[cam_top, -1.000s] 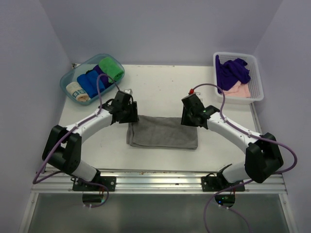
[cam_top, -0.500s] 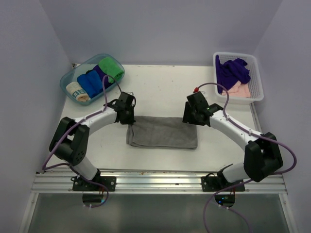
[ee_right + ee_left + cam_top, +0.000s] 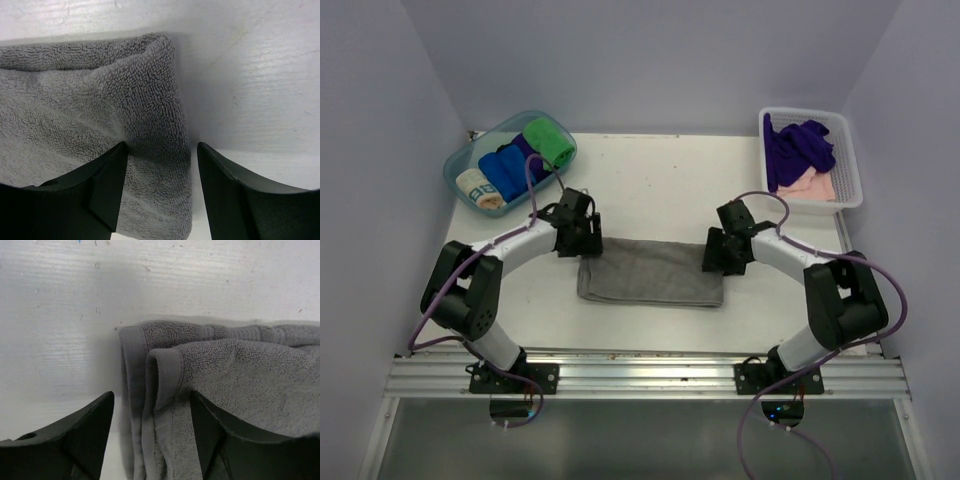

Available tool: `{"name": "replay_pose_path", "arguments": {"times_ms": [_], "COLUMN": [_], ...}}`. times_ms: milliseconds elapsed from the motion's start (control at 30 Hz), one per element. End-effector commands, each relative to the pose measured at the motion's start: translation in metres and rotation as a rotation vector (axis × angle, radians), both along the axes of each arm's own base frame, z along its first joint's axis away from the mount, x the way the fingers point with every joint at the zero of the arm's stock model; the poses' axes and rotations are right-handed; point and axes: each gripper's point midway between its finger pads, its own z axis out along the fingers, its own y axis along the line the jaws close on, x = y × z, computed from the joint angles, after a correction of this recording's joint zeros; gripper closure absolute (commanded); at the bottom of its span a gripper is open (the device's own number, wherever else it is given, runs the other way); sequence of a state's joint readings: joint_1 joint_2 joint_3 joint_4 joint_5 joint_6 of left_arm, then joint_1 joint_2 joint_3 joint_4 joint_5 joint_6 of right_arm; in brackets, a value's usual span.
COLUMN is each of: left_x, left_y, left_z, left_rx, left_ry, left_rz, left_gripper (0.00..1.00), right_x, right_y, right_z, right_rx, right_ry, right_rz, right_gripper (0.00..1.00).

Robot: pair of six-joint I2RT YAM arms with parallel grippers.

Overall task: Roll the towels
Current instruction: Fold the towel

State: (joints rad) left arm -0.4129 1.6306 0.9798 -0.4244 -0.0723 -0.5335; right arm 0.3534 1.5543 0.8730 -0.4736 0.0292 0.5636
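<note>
Grey towel is lying folded flat mid-table between the arms; purple towel and pink towel are waiting in the white basket at far right. Left gripper is sitting spread over the towel's left hemmed end, right gripper spread over its far right corner, neither pinching anything. Risks: the left end is showing two stacked hems, so a shallow close is likely catching only the top layer and peeling the fold open; mismatched grips are likely skewing the roll into a cone
</note>
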Motion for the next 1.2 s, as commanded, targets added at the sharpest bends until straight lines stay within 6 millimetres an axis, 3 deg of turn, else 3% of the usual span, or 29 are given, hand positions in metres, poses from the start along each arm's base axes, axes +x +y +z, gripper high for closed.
{"name": "replay_pose_path", "arguments": {"times_ms": [0, 133, 233, 267, 367, 567, 600, 733, 800, 833, 867, 900, 933, 1033, 1100, 1167], "left_x": [0.000, -0.007, -0.012, -0.015, -0.018, -0.029, -0.030, -0.031, -0.029, -0.027, -0.022, -0.023, -0.020, -0.015, -0.010, -0.004], "left_y": [0.000, -0.002, -0.003, -0.002, -0.003, -0.025, -0.031, -0.039, -0.036, -0.034, -0.034, -0.031, -0.029, -0.025, -0.024, -0.022], "left_z": [0.007, -0.004, -0.017, -0.024, -0.033, -0.036, -0.035, -0.030, -0.026, -0.024, -0.020, -0.018, -0.015, 0.001, 0.018, 0.034], "left_rx": [-0.023, -0.037, -0.042, -0.039, -0.041, -0.129, -0.153, -0.177, -0.155, -0.145, -0.137, -0.124, -0.108, -0.083, -0.087, -0.084], "left_ry": [-0.022, 0.010, 0.038, 0.054, 0.077, 0.100, 0.102, 0.092, 0.079, 0.071, 0.060, 0.064, 0.053, 0.021, -0.014, -0.058], "left_rz": [0.003, -0.002, -0.004, 0.000, -0.004, -0.044, -0.056, -0.077, -0.073, -0.077, -0.075, -0.074, -0.068, -0.065, -0.062, -0.046], "left_gripper": [0.27, 0.25, 0.35, 0.39, 0.51, 0.76, 0.84, 0.92, 0.92, 0.88, 0.82, 0.76, 0.58, 0.32, 0.31, 0.32], "right_x": [0.004, 0.001, 0.001, 0.001, 0.005, 0.003, 0.002, 0.001, 0.001, 0.001, 0.001, 0.004, 0.000, 0.002, 0.007, 0.012], "right_y": [0.013, 0.013, 0.008, 0.007, -0.007, -0.038, -0.048, -0.061, -0.058, -0.056, -0.054, -0.051, -0.051, -0.059, -0.058, -0.052], "right_z": [-0.003, -0.012, -0.013, -0.011, -0.007, 0.006, 0.008, 0.019, 0.024, 0.025, 0.026, 0.030, 0.030, 0.042, 0.051, 0.059], "right_rx": [0.066, 0.065, 0.045, 0.040, -0.010, -0.079, -0.104, -0.130, -0.120, -0.112, -0.103, -0.096, -0.102, -0.139, -0.134, -0.097], "right_ry": [-0.018, -0.005, -0.009, -0.016, -0.040, -0.057, -0.054, -0.071, -0.077, -0.074, -0.071, -0.073, -0.051, -0.064, -0.100, -0.133], "right_rz": [0.031, 0.026, 0.010, 0.007, -0.031, -0.086, -0.107, -0.115, -0.098, -0.074, -0.058, -0.047, -0.026, -0.035, -0.043, -0.040], "right_gripper": [0.40, 0.48, 0.65, 0.75, 0.89, 0.95, 0.95, 0.91, 0.77, 0.56, 0.49, 0.45, 0.39, 0.38, 0.39, 0.49]}}
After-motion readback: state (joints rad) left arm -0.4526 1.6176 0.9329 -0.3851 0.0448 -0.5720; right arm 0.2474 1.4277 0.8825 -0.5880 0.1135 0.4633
